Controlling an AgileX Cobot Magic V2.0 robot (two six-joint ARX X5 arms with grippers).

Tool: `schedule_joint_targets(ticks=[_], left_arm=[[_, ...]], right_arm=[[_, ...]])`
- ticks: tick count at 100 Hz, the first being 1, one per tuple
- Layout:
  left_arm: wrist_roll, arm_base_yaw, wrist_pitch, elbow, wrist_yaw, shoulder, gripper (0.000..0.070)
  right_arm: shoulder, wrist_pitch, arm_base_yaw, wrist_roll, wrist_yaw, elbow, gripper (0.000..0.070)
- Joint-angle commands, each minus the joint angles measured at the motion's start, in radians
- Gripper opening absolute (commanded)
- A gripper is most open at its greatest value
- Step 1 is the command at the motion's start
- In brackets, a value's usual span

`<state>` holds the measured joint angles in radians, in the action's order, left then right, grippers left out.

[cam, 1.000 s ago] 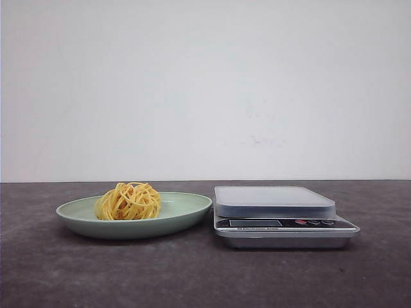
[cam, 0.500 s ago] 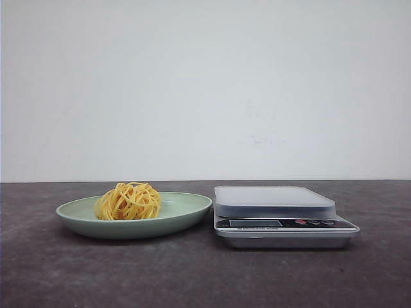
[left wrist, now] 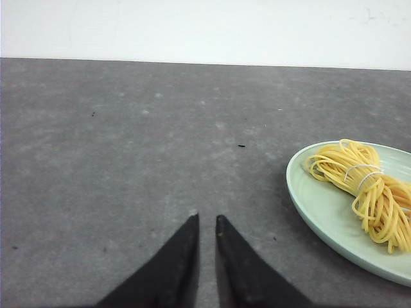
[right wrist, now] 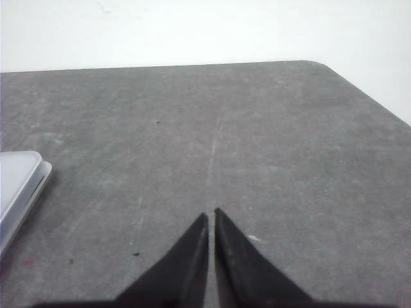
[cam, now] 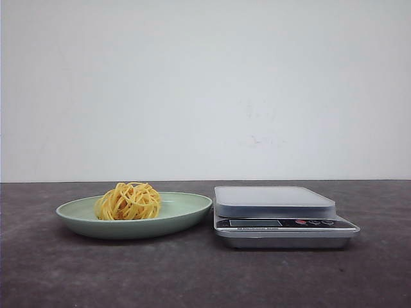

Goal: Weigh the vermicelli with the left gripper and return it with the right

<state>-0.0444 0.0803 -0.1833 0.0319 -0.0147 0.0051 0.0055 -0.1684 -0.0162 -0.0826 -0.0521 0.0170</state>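
Two things stand on the dark grey table [cam: 64, 276] in the front view: a pale green plate [cam: 186, 208] on the left and a silver kitchen scale [cam: 282, 218] just to its right, their edges very close together or touching. The vermicelli [cam: 128, 201], a round nest of yellow-orange strands, lies on the left half of the plate, and the scale's flat top is bare. Neither arm shows in the front view. In the left wrist view the left gripper [left wrist: 205, 220] hangs low over bare table with its two black pointed fingers [left wrist: 176, 256] nearly together, only a thin slit between the tips, holding nothing; the plate with the vermicelli lies off to its right, well apart from the tips. In the right wrist view the right gripper [right wrist: 210, 213] likewise has its fingers drawn almost together and grips nothing, over bare table, with a corner of the scale at its left.
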Motion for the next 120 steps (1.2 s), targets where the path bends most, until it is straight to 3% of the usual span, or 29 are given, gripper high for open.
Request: schedule_joint_targets(ticks=[1, 18, 28, 37, 47, 54, 67, 75, 88, 109, 120], left_arm=[[-0.005, -0.002, -0.003, -0.018, -0.005, -0.002, 0.0012], [-0.007, -0.002, 0.007, -0.018, -0.005, -0.002, 0.0012], [-0.066, -0.002, 0.023, -0.018, -0.018, -0.002, 0.0012], [-0.07, -0.002, 0.013, -0.018, -0.018, -0.002, 0.0012], [-0.076, -0.002, 0.025, -0.018, -0.018, -0.002, 0.0011], [-0.126, -0.002, 0.039, -0.011, -0.018, -0.002, 0.0011], [-0.163, -0.002, 0.037, 0.055, 0.021, 0.008, 0.0012], [-0.175, -0.002, 0.05, 0.121, 0.025, 0.032, 0.0012], [-0.264, -0.002, 0.04, 0.238, 0.026, 0.112, 0.0012], [-0.261, -0.002, -0.045, 0.441, -0.02, 0.249, 0.0011], [-0.199, -0.002, -0.105, 0.554, -0.045, 0.32, 0.002]], right_arm=[[-0.002, 0.008, -0.001, 0.003, 0.003, -0.004, 0.0009], [-0.002, 0.008, -0.001, 0.003, 0.003, -0.004, 0.0009], [-0.002, 0.006, -0.001, 0.003, 0.003, -0.004, 0.0009], [-0.002, 0.001, -0.001, -0.017, 0.005, -0.004, 0.0009], [-0.002, 0.014, -0.001, -0.023, 0.062, -0.004, 0.0007], [-0.002, 0.024, 0.001, -0.058, 0.103, 0.01, 0.0006], [0.0, -0.016, 0.001, -0.176, 0.11, 0.101, 0.0004], [0.013, -0.059, 0.001, -0.198, 0.119, 0.182, 0.0004], [0.069, -0.146, 0.001, -0.209, 0.152, 0.33, 0.0004], [0.168, -0.277, 0.001, -0.169, 0.216, 0.543, 0.0004], [0.228, -0.338, 0.001, -0.158, 0.239, 0.626, 0.001]])
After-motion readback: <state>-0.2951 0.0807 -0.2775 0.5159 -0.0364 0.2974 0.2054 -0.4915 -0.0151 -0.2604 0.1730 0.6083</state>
